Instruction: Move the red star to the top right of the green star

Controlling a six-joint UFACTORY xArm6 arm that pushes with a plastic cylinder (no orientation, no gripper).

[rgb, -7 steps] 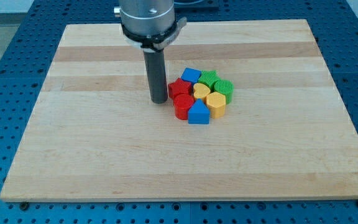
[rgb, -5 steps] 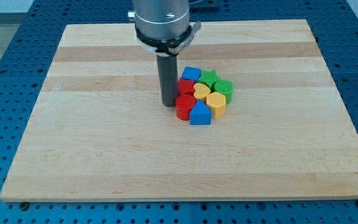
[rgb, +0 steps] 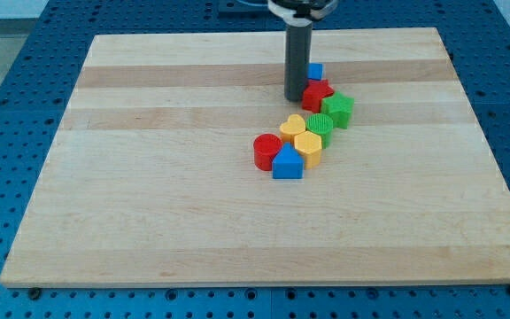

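The red star [rgb: 317, 95] lies just to the upper left of the green star [rgb: 338, 111] and touches it. My tip [rgb: 295, 97] stands at the red star's left side, against it. A blue block [rgb: 315, 72] sits right above the red star, partly hidden by the rod.
Below the stars is a cluster: a green round block [rgb: 320, 126], a yellow heart [rgb: 294, 127], a yellow hexagon [rgb: 307, 146], a red cylinder [rgb: 266, 151] and a blue triangular block [rgb: 287, 163]. The wooden board [rgb: 149, 177] lies on a blue perforated table.
My tip has moved up and to the right, pushing the red star, the blue block and the green star out of the cluster toward the view's top right.
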